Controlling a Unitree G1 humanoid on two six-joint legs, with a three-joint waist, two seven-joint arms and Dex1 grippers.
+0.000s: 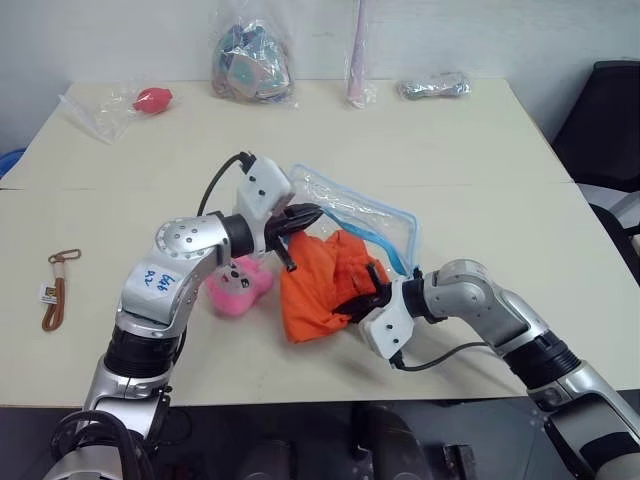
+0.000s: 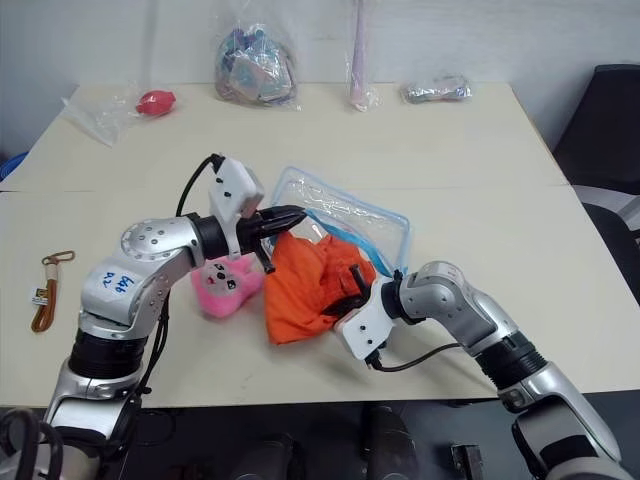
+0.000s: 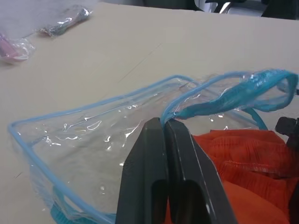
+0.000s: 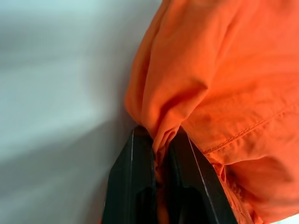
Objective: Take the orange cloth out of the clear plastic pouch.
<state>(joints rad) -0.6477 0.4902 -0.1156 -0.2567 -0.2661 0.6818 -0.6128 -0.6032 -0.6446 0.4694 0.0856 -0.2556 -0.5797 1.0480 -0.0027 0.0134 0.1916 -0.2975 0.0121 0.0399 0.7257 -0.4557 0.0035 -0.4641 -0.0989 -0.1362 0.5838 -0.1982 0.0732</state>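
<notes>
Cloth point(image 1: 325, 285) soft, light, pinched in right gripper point(image 4: 161, 140); pouch point(image 3: 93, 140) slippery, rim clamped by left gripper point(image 3: 163, 123).

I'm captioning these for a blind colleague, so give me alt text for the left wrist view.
The left gripper pinches the light blue trim of the clear plastic pouch, holding its opening up above a beige table. The orange cloth bunches just beside the black fingers, at the pouch's mouth.
</notes>
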